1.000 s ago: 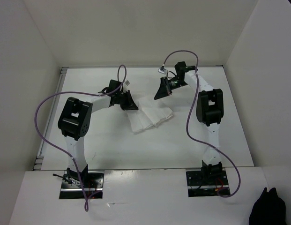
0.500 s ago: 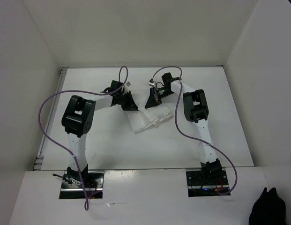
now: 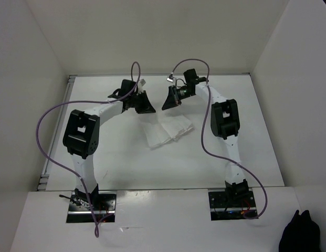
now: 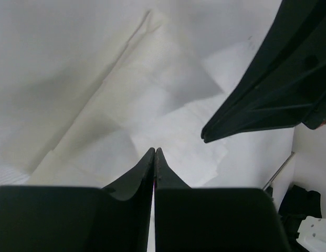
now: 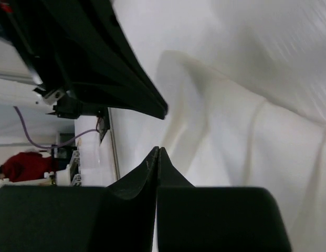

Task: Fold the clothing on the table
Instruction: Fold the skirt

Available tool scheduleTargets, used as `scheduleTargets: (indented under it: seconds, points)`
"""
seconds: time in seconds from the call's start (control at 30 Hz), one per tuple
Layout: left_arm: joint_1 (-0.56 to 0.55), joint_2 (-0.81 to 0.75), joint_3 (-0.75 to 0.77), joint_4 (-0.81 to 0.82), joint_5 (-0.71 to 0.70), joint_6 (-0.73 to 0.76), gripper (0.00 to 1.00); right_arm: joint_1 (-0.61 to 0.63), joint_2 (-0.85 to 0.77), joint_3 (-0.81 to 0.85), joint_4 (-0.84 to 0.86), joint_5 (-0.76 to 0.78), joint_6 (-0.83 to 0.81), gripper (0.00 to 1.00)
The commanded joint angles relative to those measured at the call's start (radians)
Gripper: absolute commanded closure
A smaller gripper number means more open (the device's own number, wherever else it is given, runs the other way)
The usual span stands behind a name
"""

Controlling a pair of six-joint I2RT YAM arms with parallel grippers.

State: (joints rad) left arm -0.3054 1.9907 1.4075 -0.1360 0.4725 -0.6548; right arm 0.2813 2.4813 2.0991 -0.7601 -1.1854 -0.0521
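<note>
The clothing (image 3: 167, 131) lies as a flat, creased white bundle in the middle of the table (image 3: 121, 157). My left gripper (image 3: 151, 109) hovers just past its far left corner, shut with nothing between the jaws. My right gripper (image 3: 164, 107) hangs close beside it over the far edge, also shut and empty. In the left wrist view the shut gripper tips (image 4: 154, 152) point down at the clothing (image 4: 152, 100), with the right gripper's fingers (image 4: 267, 89) at upper right. In the right wrist view the shut gripper tips (image 5: 158, 151) sit above the clothing (image 5: 246, 142), and the left gripper's fingers (image 5: 115, 68) cross the top left.
White walls close the table at the back and both sides. A black bundle of cloth (image 3: 299, 235) sits on the near ledge at bottom right. Purple cables loop off both arms.
The left gripper has drawn back off the clothing's far left corner toward the rear. The right gripper swung in over the clothing's far edge, then drew back slightly. Both stayed shut.
</note>
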Motion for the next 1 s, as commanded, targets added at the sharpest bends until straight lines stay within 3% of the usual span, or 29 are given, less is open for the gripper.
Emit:
scheduleTargets:
  seconds: [0.0, 0.13, 0.4, 0.67, 0.8, 0.97]
  points:
    - [0.009, -0.063, 0.057, -0.01, -0.011, 0.041, 0.95, -0.007, -0.108, 0.062, 0.076, -0.063, 0.004, 1.0]
    - [0.02, -0.021, 0.044, -0.019, -0.029, 0.05, 0.95, -0.007, -0.056, 0.062, 0.111, -0.019, 0.066, 1.0]
    - [0.029, 0.057, -0.071, 0.003, -0.078, 0.106, 0.95, -0.007, 0.054, 0.098, 0.1, 0.061, 0.012, 1.0]
    - [0.048, 0.142, -0.05, -0.022, -0.097, 0.126, 0.95, -0.007, 0.148, 0.11, 0.09, 0.122, 0.011, 1.0]
    - [0.048, 0.073, -0.05, -0.022, -0.107, 0.116, 0.95, -0.017, 0.111, 0.11, 0.079, 0.08, -0.003, 1.0]
    - [0.039, -0.044, 0.063, -0.071, -0.107, 0.098, 0.94, -0.036, -0.042, 0.11, -0.06, -0.003, -0.101, 1.0]
